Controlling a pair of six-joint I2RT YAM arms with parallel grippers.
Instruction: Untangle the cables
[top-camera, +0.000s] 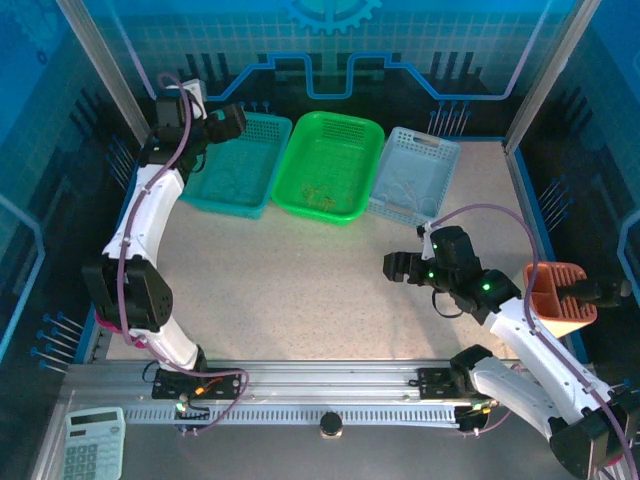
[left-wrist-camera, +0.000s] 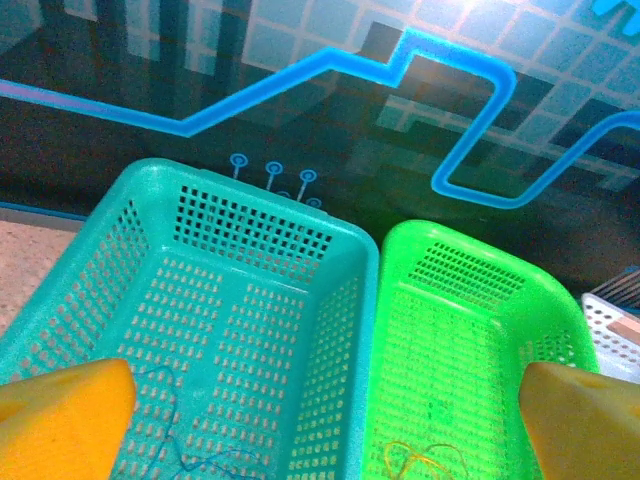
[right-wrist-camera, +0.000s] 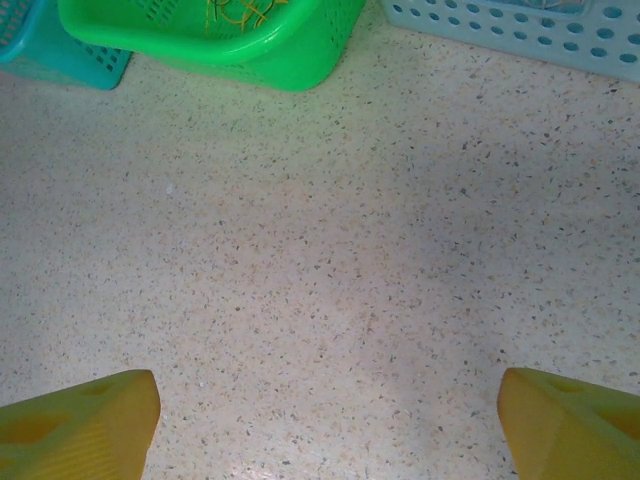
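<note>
Left claw (left-wrist-camera: 325, 410) is wide open with nothing between the pads. It hangs over the teal basket (left-wrist-camera: 250, 200), high above its back-left part. Right claw (right-wrist-camera: 325, 420) is also spread wide and empty, raised over bare counter (right-wrist-camera: 330, 250), well apart from the baskets.

Cables:
- blue cable (left-wrist-camera: 185, 455) lies loose on the teal basket floor, far below the left claw.
- yellow cable (left-wrist-camera: 425, 462) sits in a small coil on the green basket floor.
- light-blue basket (top-camera: 425, 145) shows faint pale strands in the top view, too thin to call for sure.

My read: the colours sit apart, one per basket, so this looks like the drop-off end of the job. To finish it cleanly:
- Keep the left claw high with the jaws wide, so no pad snags the blue loop or the mesh wall.
- Check the pads for a clinging strand before swinging away. That thread looks light and could ride along.
- Don't sweep low across the green basket.
- Keep the right claw out of the path.
</note>
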